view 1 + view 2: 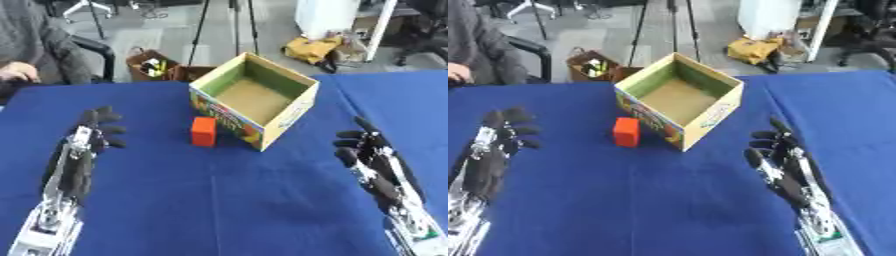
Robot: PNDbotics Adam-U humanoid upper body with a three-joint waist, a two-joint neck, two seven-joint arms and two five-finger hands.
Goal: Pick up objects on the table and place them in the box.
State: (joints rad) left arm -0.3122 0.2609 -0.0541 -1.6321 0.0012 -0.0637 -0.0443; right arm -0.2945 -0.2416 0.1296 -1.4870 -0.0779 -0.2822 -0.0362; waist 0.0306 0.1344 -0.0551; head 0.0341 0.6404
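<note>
While both hands rest spread, left hand [92, 135] and right hand [372, 152] empty, pick not begun; next: reach orange block [203, 131] beside box [293, 110], grasp.

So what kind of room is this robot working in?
Probably a lab or workshop: a tripod stands behind the blue table, office chairs sit around, and a crate of odds and ends is on the floor.

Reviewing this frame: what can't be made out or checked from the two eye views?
- Box: its near inner corner is hidden by its own front walls, both views.
- Orange block: whether it touches the box; the gap is blurred.
- Box print: too blurred to read.
- Left hand and right hand: arms cut off by the bottom edge; in the right eye view the left arm is also clipped at the left edge.
</note>
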